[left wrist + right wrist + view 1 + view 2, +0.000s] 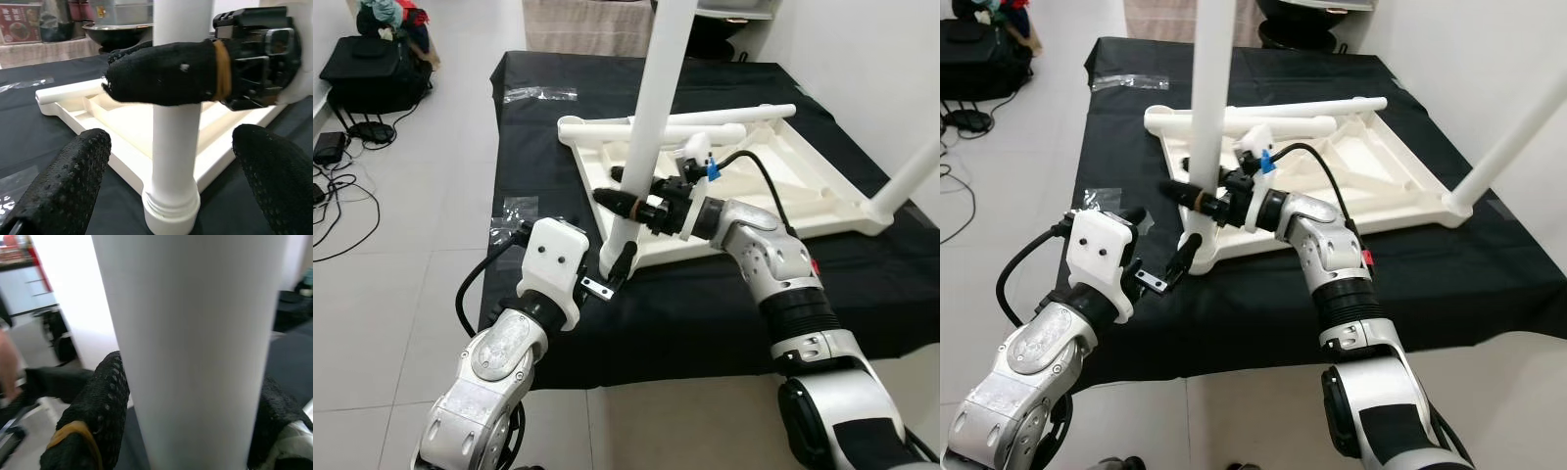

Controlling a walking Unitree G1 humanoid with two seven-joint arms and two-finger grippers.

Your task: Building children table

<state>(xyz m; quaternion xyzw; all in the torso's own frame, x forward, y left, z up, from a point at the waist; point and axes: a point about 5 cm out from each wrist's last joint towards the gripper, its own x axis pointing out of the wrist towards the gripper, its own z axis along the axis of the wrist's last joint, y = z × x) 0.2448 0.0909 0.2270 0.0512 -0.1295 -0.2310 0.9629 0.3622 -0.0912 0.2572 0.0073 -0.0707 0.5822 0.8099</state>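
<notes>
1. On the pale tiled floor, a low platform draped in a black cloth bears the work, with a black bag and loose cables lying well apart at the robot's far left.
2. Upside down on the cloth rests the white plastic children's tabletop, its ribbed underside facing up; a second white leg rises from its right-hand corner, and a loose white tube lies along its far edge.
3. At the near corner stands the tall white cylindrical table leg, upright in its socket, its ringed collar visible at the base in the left wrist view.
4. The right gripper reaches in from the right and grips this leg low on its shaft, one black finger on either side of it.
5. The left gripper sits just beside the leg's base, its fingers spread wide on either side of the collar, apart from it and holding nothing.
6. Judged step: seating or tightening this leg into the corner socket, two legs being up.
7. The next move likely calls for twisting or pressing the leg home while keeping it vertical; the left gripper could close on the base to steady it, lest the tabletop slide on the cloth.
</notes>
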